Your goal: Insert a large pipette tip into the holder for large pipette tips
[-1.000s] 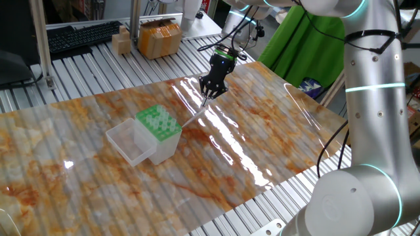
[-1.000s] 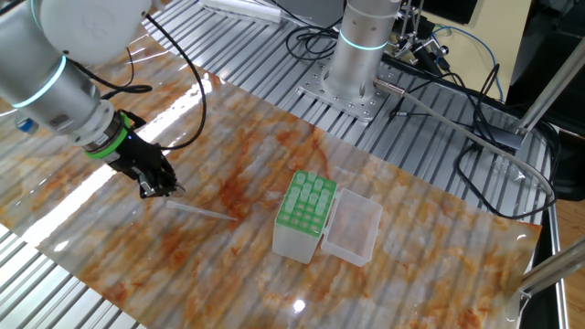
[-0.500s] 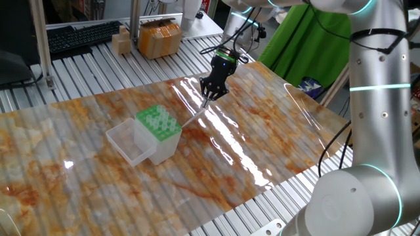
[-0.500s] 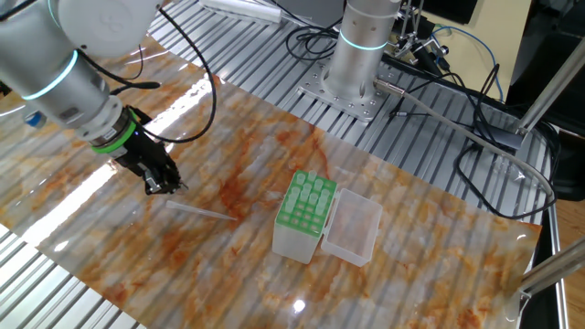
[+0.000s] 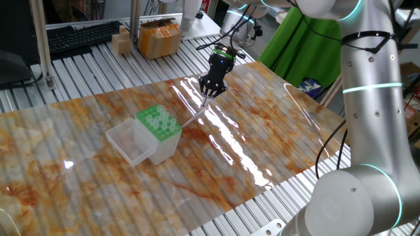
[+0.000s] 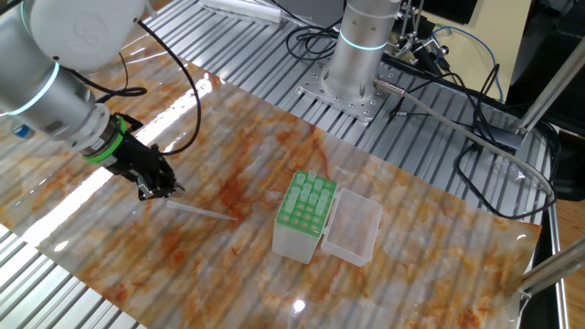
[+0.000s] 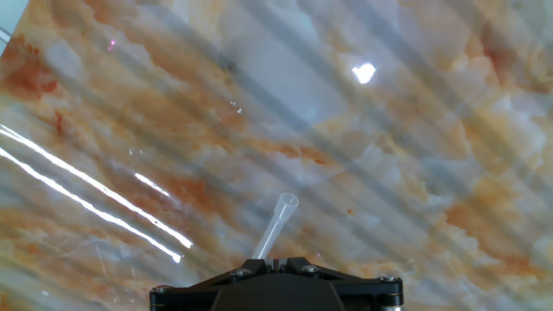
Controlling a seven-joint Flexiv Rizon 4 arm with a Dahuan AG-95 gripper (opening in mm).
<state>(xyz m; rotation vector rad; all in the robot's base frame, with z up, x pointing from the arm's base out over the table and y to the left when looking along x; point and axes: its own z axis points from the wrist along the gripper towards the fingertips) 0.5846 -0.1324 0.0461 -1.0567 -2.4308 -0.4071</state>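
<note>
The desk [image 5: 262, 151] is viewed obliquely from opposite sides by two raised fixed cameras, with the green-topped holder [image 5: 159, 124] [image 6: 306, 203] shared in both. A close, downward view of the marbled surface is given by the hand camera.

The arm [image 5: 371, 124] is made of thick silver-grey tubes with rounded joints, and thin glowing cyan rings mark the joints. A bright green band sits above the small black tool [image 5: 211, 86]. Black cables run along the wrist.
</note>
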